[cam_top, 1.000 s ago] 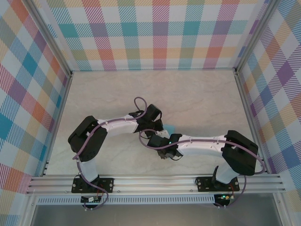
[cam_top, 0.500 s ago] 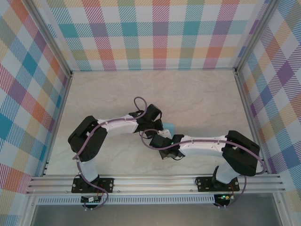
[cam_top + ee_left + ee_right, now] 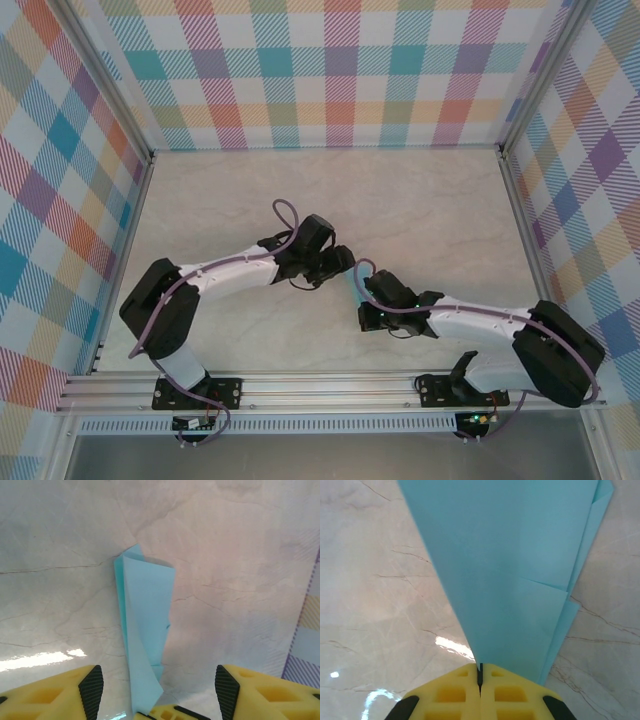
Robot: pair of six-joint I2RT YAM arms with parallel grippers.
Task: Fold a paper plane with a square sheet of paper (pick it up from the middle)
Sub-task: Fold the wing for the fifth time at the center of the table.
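Observation:
The square sheet of paper is folded into a slim light blue paper plane [image 3: 145, 625] with layered flaps. It stands on edge above the marble table. My right gripper [image 3: 480, 676] is shut on its narrow lower end, and the paper plane [image 3: 510, 570] fans out away from the yellow fingers. My left gripper [image 3: 159, 689] is open, its black pads [image 3: 91, 690] on either side of the plane and apart from it. From above, the plane [image 3: 351, 285] is a small blue sliver between the left gripper [image 3: 345, 262] and the right gripper [image 3: 361, 292].
The marble tabletop [image 3: 420, 200] is bare behind and beside the arms. Checked walls [image 3: 340, 70] close in three sides. An aluminium rail [image 3: 330, 385] runs along the near edge with both arm bases on it.
The left gripper has opened and let go of the paper. The right gripper has shut on the paper and holds it alone. Both wrists have hardly shifted sideways.

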